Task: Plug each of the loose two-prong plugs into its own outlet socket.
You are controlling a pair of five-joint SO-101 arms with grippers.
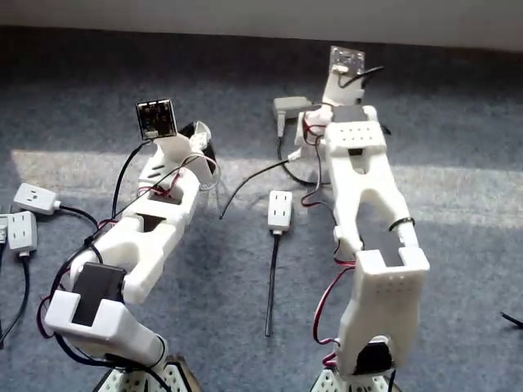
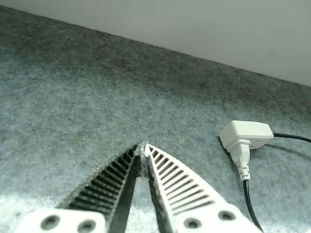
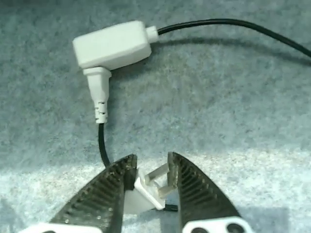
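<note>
My right gripper [image 3: 150,160] is shut on a white two-prong plug [image 3: 146,188], whose prongs point up between the fingers, just above the carpet. Beyond it lies a white outlet block [image 3: 112,46] with another plug [image 3: 99,85] seated in it and a black cable running off. In the high view this joined pair [image 1: 290,106] lies at the back, beside the right gripper [image 1: 313,129]. A free white outlet socket [image 1: 280,208] lies between the arms. My left gripper [image 2: 143,147] is shut on nothing and hovers over bare carpet, with the joined pair [image 2: 245,135] off to one side.
Two more white outlet blocks [image 1: 34,198] [image 1: 20,231] lie at the table's left edge with black cables. A thin black cable [image 1: 245,184] crosses the carpet between the arms. A pale wall edge runs along the back.
</note>
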